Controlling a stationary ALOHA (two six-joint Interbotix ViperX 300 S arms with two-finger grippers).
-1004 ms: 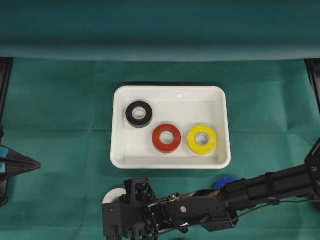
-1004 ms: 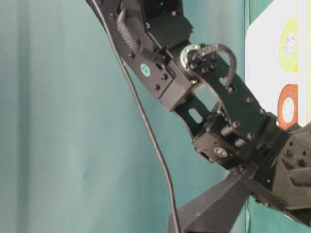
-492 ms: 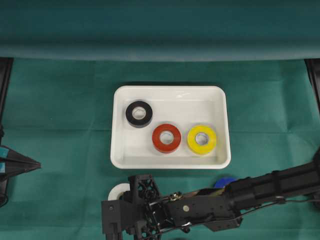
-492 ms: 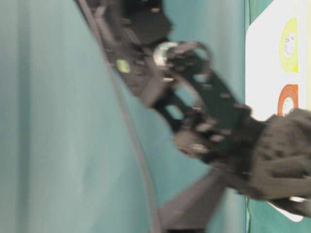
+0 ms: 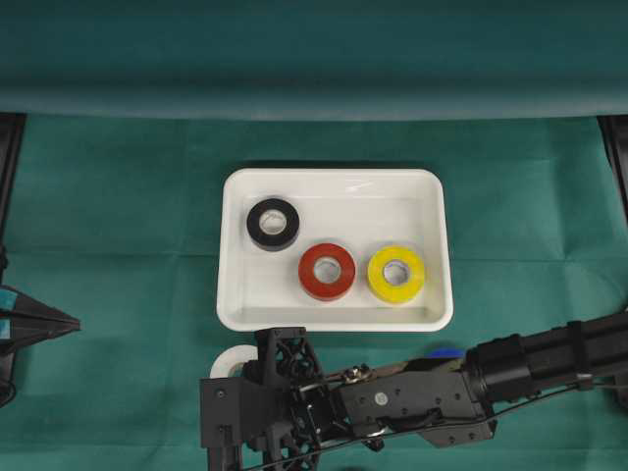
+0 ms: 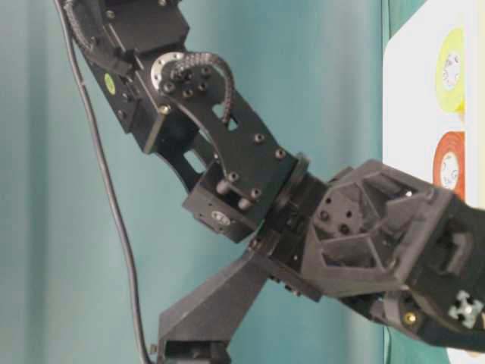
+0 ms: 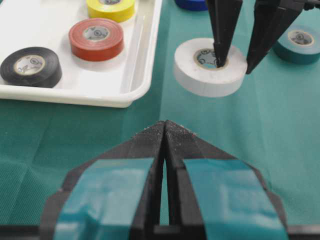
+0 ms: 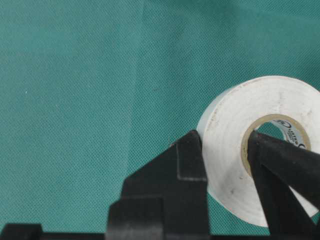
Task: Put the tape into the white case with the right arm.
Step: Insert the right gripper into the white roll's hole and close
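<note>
My right pincer (image 7: 233,64) was clamped on the white tape roll's (image 7: 210,67) wall, one finger in its core, one outside. The roll sat beside the white case (image 5: 235,319), which held black (image 5: 273,224), red (image 5: 327,271) and yellow (image 5: 396,274) rolls. My left pincer (image 7: 165,131) stayed together, well apart.

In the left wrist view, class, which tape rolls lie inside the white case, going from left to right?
Black tape roll → red tape roll → yellow tape roll, all three lying flat inside the white case.
</note>
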